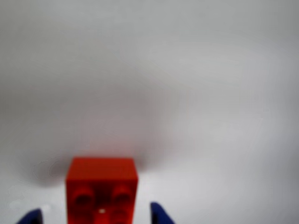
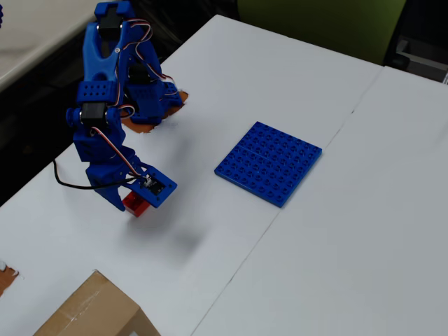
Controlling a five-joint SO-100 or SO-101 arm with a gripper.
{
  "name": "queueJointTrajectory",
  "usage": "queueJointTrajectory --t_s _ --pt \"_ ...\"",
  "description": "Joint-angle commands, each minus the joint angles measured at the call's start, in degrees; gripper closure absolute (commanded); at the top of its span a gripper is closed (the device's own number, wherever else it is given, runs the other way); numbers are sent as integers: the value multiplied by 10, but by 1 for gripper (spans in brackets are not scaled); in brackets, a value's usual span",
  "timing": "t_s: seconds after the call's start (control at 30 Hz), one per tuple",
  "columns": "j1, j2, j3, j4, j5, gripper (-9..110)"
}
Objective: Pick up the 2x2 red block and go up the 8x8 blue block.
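Red 2x2 block (image 1: 101,189) sits between spread end effector (image 1: 96,217) fingers, not yet pinched; blue 8x8 block (image 2: 269,162) lies well right in overhead view.

- Arm (image 2: 105,105) was bright blue plastic throughout, built of blocky printed-looking segments.
- Black servo bodies sat in the joints, one near the top (image 2: 108,31), one mid-arm (image 2: 93,113).
- Thin red, white and dark wires (image 2: 112,143) looped along the links; more ran by the upper section.
- A black cable (image 2: 70,183) trailed off the lower part over the white table.
- A flat blue plate with a small camera module (image 2: 155,186) sat at the wrist.
- Gripper (image 1: 96,217) fingertips (image 1: 160,213) showed dark blue, blurred, in the wrist view.
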Motion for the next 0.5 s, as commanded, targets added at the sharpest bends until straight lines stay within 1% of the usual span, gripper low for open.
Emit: queueJointTrajectory --t_s 0.0,0.1,0.2,0.33,0.47 --pt "1 -1 -24 0 1 74" --pt "-1 -6 -24 -1 3 80" --pt "-4 -11 -24 -2 4 80" --pt "-4 -13 -24 -3 6 85" --pt "-5 -15 -24 -3 6 87"
